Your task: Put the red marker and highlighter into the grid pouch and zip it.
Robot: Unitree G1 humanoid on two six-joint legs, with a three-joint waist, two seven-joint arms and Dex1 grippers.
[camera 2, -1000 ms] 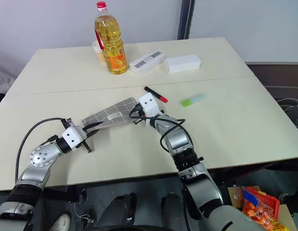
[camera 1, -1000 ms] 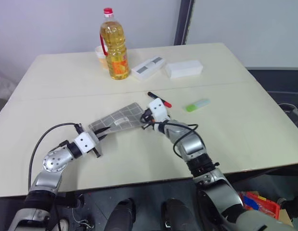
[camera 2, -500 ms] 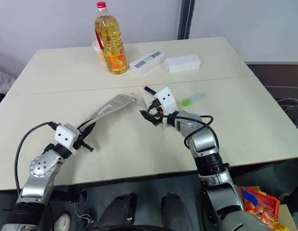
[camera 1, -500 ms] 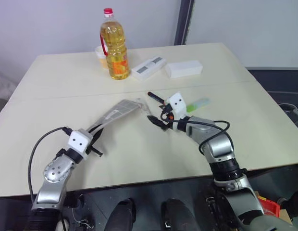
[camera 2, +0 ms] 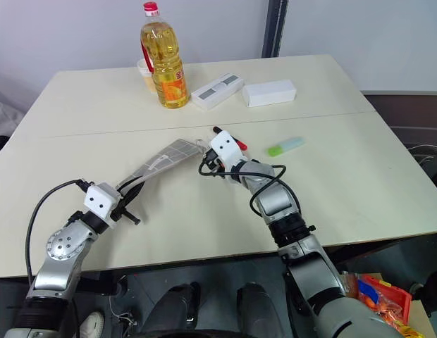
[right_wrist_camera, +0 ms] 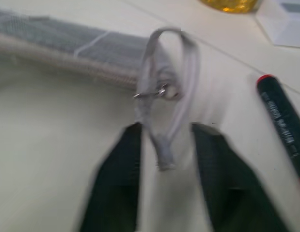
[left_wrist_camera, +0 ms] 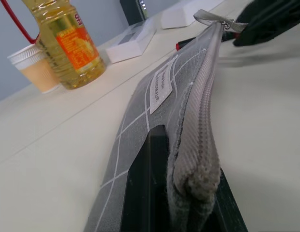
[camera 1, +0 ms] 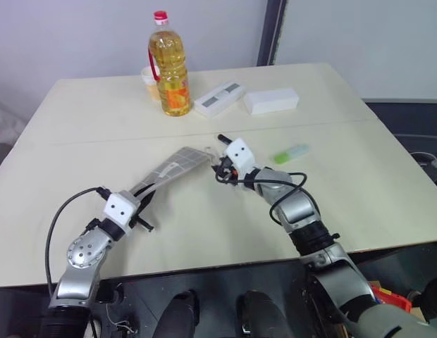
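The grid pouch (camera 1: 177, 164) slants over the table's middle, its near end raised, and my left gripper (camera 1: 142, 199) is shut on that end. The pouch's zipper edge (left_wrist_camera: 201, 121) runs away from the left fingers. At the far end, my right gripper (camera 1: 220, 171) stands open, one black finger (right_wrist_camera: 116, 179) on each side of the grey pull cord (right_wrist_camera: 164, 92). The red marker (right_wrist_camera: 280, 116) lies on the table just beyond the right gripper, partly hidden behind it in the head views. The green highlighter (camera 1: 290, 153) lies farther right.
At the back of the table stand an oil bottle (camera 1: 169, 67) and a paper cup (camera 1: 148, 74). Two white boxes (camera 1: 218, 98) (camera 1: 271, 101) lie to their right. The table's front edge (camera 1: 204, 264) runs close below both arms.
The left gripper has lifted the pouch's near end off the table. The right gripper swung away to the right, then came back to the pouch's far end.
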